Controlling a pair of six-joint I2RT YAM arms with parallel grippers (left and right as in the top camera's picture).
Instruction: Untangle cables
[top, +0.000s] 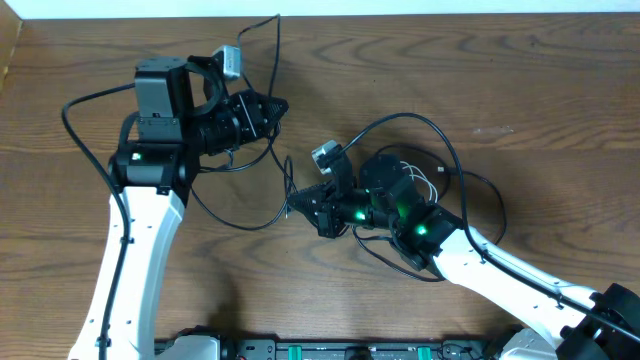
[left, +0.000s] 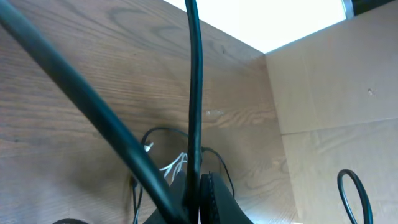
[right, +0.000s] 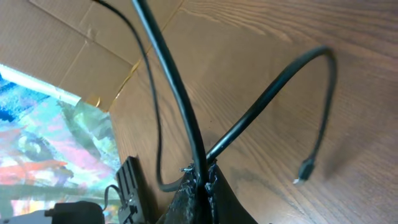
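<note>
My left gripper (left: 198, 198) is clamped tight on a black cable (left: 194, 93), which rises straight up from the fingertips. My right gripper (right: 202, 179) is pinched shut too, gripping a black cable that leaves the tips in two strands. One strand ends in a small plug (right: 303, 171) close to the table (top: 520, 90). I can't tell whether both hold the same cord. The white cable (top: 420, 178) lies bunched beside the right arm, black loops around it.

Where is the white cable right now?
In the overhead view, the white cable lies bunched on the table right of centre, beside the wrist of the right arm and inside a loop of black cable.
</note>
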